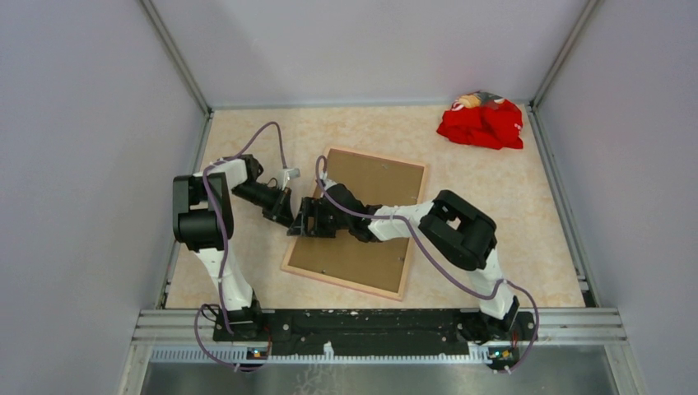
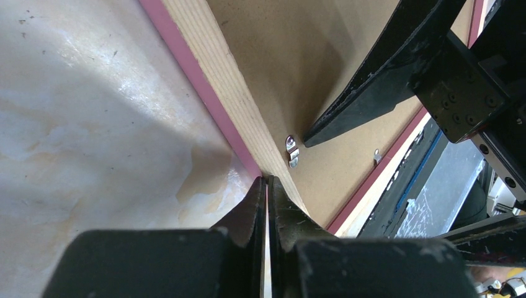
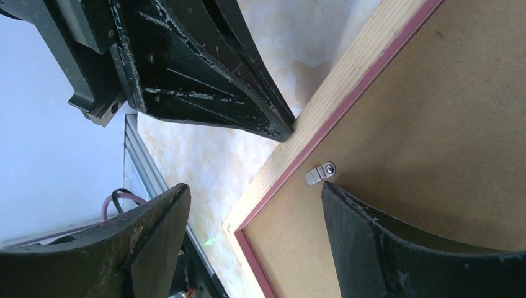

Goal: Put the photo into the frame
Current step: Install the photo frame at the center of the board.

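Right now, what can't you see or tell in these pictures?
- The photo: it shows in no view. The backing board fills the frame, so I cannot tell whether the photo lies underneath.
- The frame's front: it faces down onto the table in every view.
- The red bundle: too small in the top view to say what it is.
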